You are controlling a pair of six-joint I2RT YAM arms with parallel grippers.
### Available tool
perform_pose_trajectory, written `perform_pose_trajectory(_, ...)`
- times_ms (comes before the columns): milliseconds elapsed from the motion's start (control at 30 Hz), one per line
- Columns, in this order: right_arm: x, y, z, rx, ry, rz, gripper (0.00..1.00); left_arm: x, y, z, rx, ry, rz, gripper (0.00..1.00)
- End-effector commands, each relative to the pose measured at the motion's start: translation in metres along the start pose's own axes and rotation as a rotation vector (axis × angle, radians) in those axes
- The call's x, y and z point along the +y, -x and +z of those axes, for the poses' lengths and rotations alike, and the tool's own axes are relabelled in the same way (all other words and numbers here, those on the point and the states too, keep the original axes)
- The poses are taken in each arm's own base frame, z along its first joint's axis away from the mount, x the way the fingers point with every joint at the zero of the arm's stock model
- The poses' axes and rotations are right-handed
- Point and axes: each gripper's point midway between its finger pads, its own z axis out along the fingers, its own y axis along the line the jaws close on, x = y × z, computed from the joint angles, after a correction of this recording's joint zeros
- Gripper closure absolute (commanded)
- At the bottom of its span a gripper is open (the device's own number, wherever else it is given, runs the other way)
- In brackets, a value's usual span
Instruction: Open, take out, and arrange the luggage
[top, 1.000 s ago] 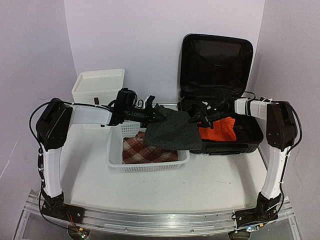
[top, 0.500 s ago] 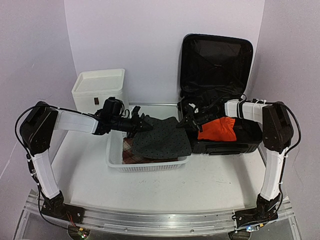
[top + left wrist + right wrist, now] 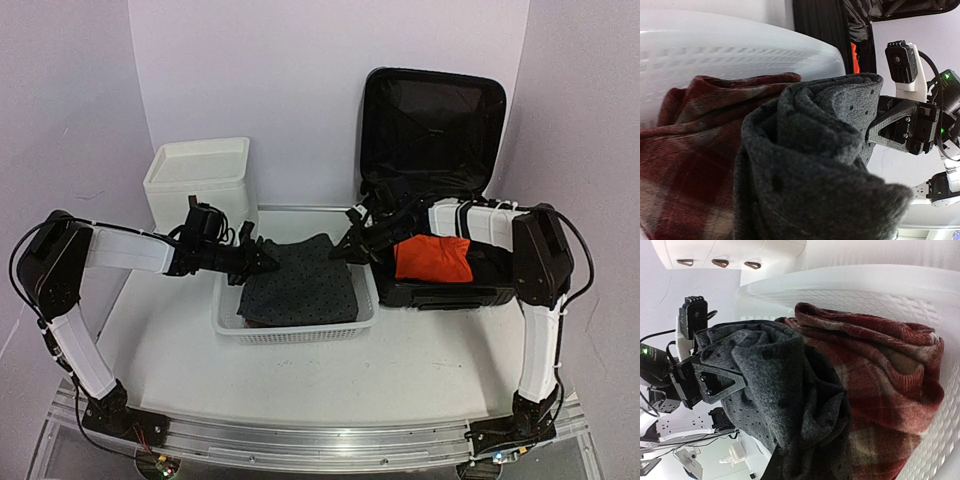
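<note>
Handle soft, limp cloth [image 3: 298,285], centre frame, by the corners pinched in closed left gripper [image 3: 266,262] and closed right gripper [image 3: 345,250]; treat luggage [image 3: 432,120], upper right, as rigid, heavy.

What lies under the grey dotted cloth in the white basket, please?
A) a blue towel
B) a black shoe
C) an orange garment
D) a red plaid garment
D: the right wrist view shows a red plaid garment lying beneath the grey dotted cloth inside the white basket.
</note>
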Motion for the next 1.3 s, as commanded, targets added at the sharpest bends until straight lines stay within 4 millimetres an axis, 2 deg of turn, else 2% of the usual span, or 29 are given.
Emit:
perform_pose_trajectory(0,0.002,0.01,0.004,-0.027,-0.027,-0.044,1.0,-0.005,0.007,-0.009,-0.035,0.001,0.043,1.0)
perform_pose_trajectory(300,-0.024,0.001,0.018,0.012,-0.156,-0.082,1.0,0.023,-0.002,-0.003,-0.031,0.07,0.034,0.99)
perform_pose_trajectory(433,-0.033,-0.003,0.021,0.03,-0.245,-0.13,1.0,0.034,-0.004,-0.005,-0.045,0.108,0.045,0.89)
perform_pose_trajectory(667,-0.042,-0.003,0.026,0.044,-0.282,-0.137,1.0,0.05,-0.006,0.001,-0.036,0.149,0.04,0.77)
perform_pose_trajectory(900,-0.048,-0.005,0.029,0.055,-0.302,-0.142,0.99,0.045,0.0,-0.012,-0.084,0.2,0.113,0.58)
perform_pose_trajectory(1100,-0.051,-0.004,0.035,0.069,-0.298,-0.153,0.9,0.041,0.004,-0.032,-0.131,0.292,0.19,0.55)
perform_pose_trajectory(1267,-0.05,-0.003,0.036,0.073,-0.304,-0.17,0.85,0.039,0.002,-0.044,-0.155,0.383,0.245,0.47)
